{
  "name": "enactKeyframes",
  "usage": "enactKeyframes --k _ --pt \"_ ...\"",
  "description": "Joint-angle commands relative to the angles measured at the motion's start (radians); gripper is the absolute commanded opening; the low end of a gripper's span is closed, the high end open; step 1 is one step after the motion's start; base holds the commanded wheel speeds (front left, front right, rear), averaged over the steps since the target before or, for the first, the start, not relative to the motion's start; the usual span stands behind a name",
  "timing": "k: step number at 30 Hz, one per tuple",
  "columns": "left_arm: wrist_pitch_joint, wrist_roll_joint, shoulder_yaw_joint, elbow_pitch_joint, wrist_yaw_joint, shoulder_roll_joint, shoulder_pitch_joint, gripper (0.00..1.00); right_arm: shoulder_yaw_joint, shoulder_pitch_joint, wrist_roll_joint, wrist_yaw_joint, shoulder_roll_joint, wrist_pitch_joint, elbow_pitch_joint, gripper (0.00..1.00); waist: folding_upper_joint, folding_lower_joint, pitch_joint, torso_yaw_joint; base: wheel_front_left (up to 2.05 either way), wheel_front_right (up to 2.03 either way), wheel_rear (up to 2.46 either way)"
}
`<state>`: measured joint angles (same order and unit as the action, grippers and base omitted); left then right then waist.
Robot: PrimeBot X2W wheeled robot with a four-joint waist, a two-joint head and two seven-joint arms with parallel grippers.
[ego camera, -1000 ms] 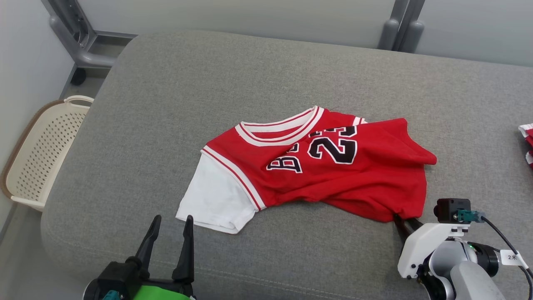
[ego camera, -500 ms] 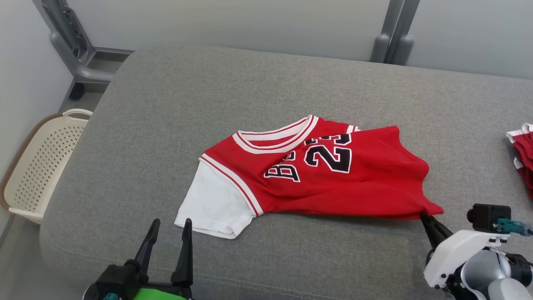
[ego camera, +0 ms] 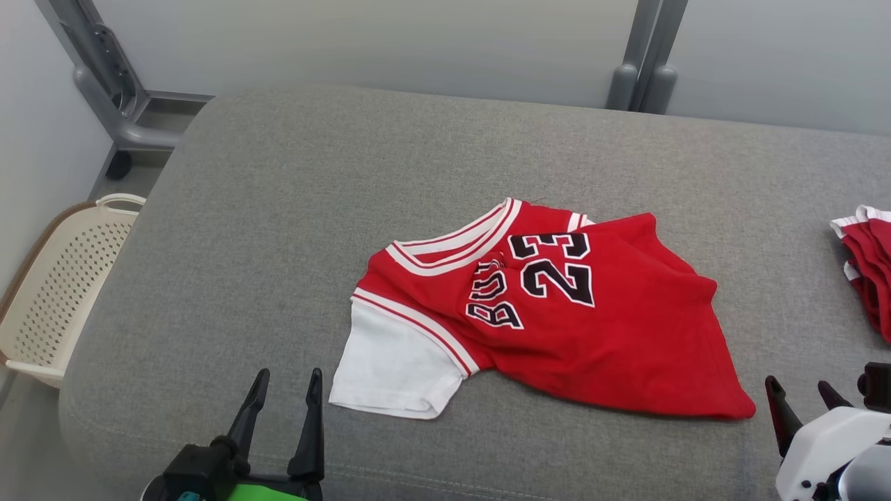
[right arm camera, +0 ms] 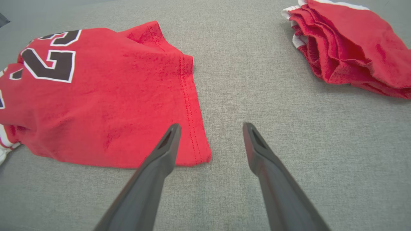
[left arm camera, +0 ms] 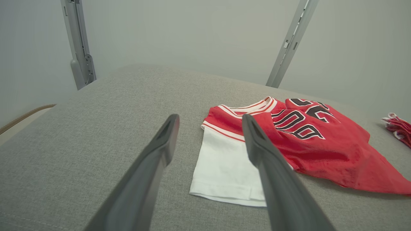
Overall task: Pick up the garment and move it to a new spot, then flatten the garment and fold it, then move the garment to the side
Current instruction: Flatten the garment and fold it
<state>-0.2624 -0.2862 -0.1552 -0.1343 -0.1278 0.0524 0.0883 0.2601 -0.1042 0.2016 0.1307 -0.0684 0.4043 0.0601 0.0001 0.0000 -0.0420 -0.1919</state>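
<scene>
Currently a red jersey (ego camera: 557,327) lies rumpled on the grey cushion (ego camera: 278,209), midway along, nearer its front edge. Both the left gripper (ego camera: 289,376) and right gripper (ego camera: 795,384) flank it there, jaws spread and empty, likely placed to pull sleeve and hem flat.

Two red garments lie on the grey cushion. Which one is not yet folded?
The jersey numbered 23, rumpled in the middle with a white sleeve out. The other garment is a folded pile at the right edge.
</scene>
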Motion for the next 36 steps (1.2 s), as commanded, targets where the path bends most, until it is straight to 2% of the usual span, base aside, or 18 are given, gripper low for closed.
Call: enactKeyframes --k 1,6,12,19,27,33,36 --pt "-0.003 0.009 0.001 -0.003 -0.004 0.005 0.012 1.00 0.015 -0.020 -0.020 0.000 0.004 0.004 0.008 1.00 -0.0001 0.0000 0.010 0.000 0.00 0.00 0.00" --pt "-0.003 0.010 0.005 -0.007 -0.004 0.011 0.025 1.00 0.034 -0.020 -0.039 0.000 0.012 -0.030 0.002 1.00 -0.0001 0.0000 0.033 0.008 0.00 0.00 0.00" --pt "-0.003 0.024 0.021 -0.001 0.010 0.014 0.035 1.00 0.026 0.001 0.011 0.000 0.017 -0.150 -0.051 1.00 -0.0001 0.0000 0.070 0.026 0.00 0.00 0.00" --pt "-0.003 0.034 0.054 0.005 0.027 0.014 0.037 1.00 -0.035 0.033 0.089 0.000 0.017 -0.315 -0.161 1.00 -0.0001 0.0000 0.108 0.052 0.00 0.00 0.00" --pt "0.011 0.033 0.089 -0.039 0.091 0.017 0.042 1.00 -0.114 0.062 0.130 0.000 0.016 -0.480 -0.253 1.00 -0.0001 0.0000 0.151 0.086 0.00 0.00 0.00" --pt "0.024 0.041 0.092 -0.036 0.104 0.028 0.053 1.00 -0.164 0.065 0.118 0.000 0.016 -0.556 -0.283 1.00 -0.0001 0.0000 0.170 0.101 0.00 0.00 0.00" --pt "0.041 0.051 0.082 -0.027 0.106 0.042 0.063 1.00 -0.207 0.057 0.067 0.000 0.017 -0.580 -0.280 1.00 -0.0001 0.0000 0.177 0.111 0.00 0.00 0.00"
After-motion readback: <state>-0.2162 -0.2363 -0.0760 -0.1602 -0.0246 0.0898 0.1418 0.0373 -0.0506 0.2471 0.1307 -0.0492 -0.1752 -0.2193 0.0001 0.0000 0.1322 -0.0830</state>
